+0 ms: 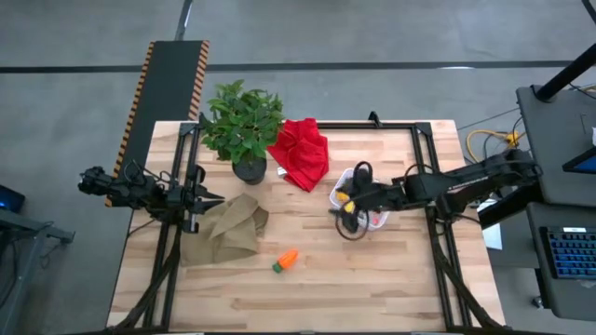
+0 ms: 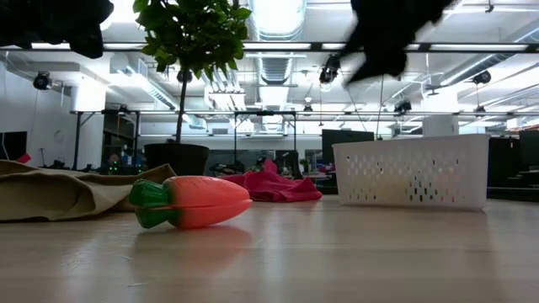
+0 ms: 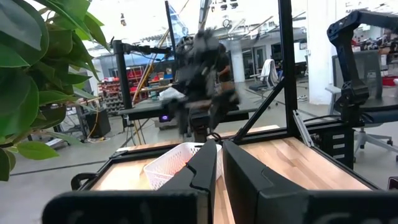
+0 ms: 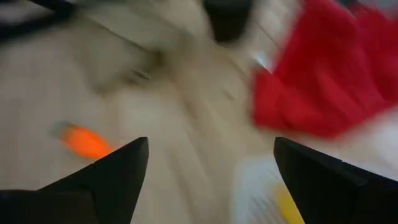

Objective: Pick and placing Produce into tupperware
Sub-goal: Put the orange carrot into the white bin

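The white tupperware (image 1: 365, 197) stands on the table right of centre; it also shows in the low view (image 2: 413, 172). Yellow produce (image 1: 345, 198) lies inside it. An orange toy carrot with a green tip (image 1: 286, 261) lies on its side on the wood near the table's middle; it also shows in the low view (image 2: 194, 202) and the right wrist view (image 4: 84, 142). My right gripper (image 4: 211, 168) hovers over the tupperware's near left corner, open and empty. My left gripper (image 3: 219, 163) waits at the table's left above the tan cloth (image 1: 228, 231), shut and empty.
A potted green plant (image 1: 242, 126) stands at the far left of centre. A crumpled red cloth (image 1: 300, 154) lies beside it, just beyond the tupperware. The tan cloth spreads under my left gripper. Bare wood lies along the near edge around the carrot.
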Tool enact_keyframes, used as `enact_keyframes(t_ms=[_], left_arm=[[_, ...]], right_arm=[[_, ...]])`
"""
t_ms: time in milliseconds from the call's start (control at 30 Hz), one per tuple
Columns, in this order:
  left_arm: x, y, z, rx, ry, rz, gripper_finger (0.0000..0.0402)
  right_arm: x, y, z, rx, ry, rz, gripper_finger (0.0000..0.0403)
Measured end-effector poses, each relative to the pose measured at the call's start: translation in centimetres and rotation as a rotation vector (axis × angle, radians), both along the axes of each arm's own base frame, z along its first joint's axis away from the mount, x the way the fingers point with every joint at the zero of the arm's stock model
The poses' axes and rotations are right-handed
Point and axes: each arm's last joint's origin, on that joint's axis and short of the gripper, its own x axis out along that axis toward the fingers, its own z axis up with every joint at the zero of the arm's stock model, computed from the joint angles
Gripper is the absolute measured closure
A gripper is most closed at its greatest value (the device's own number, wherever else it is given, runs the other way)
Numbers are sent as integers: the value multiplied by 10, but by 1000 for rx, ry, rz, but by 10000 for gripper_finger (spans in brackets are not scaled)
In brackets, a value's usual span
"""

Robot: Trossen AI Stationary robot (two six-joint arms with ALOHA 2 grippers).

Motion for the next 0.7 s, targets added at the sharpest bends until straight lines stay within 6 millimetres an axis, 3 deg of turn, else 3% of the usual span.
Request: enact_keyframes(t_ms=[167, 300, 500, 700], left_arm=[[0, 0, 0, 0, 0, 0, 387], [0, 0, 0, 0, -1, 0, 387], [0, 0, 0, 0, -1, 0, 387], [0, 0, 0, -2, 0, -1, 387]], right_arm=[[21, 40, 36, -61, -137, 199, 72], [47, 73, 45, -134, -140, 326, 74], [99, 109, 26, -231, 13, 516, 74], [141, 114, -14, -290, 316, 542, 74]])
